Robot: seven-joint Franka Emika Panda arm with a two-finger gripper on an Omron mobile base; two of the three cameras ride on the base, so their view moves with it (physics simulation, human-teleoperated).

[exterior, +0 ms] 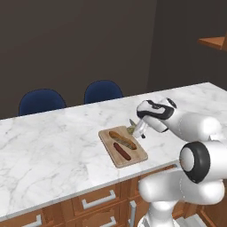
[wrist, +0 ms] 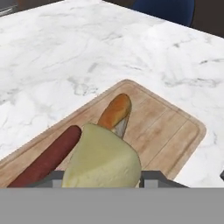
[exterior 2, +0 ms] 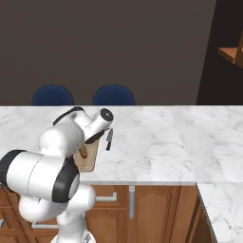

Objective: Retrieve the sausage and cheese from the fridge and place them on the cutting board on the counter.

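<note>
The pale yellow-green cheese [wrist: 103, 162] sits between my gripper's [wrist: 103, 179] two fingertips, held just above the near end of the light-wood cutting board [wrist: 170, 131]. The dark red-brown sausage [wrist: 48, 159] lies flat on the board to the left of the cheese. In the left base view the gripper [exterior: 135, 130] hangs over the board's [exterior: 133, 158] far right corner with the cheese [exterior: 131, 129] in it, and the sausage [exterior: 122, 151] lies along the board's middle. The board rests on the white marble counter [exterior: 53, 146]. The fridge is out of view.
An orange-brown bread-like piece [exterior: 122, 139] lies on the board beside the sausage. A small dark knife-like thing [exterior 2: 109, 139] lies on the counter right of the board. Two blue chairs [exterior: 41, 101] [exterior: 103, 91] stand behind the counter. A wooden shelf [exterior: 215, 42] juts out at the upper right.
</note>
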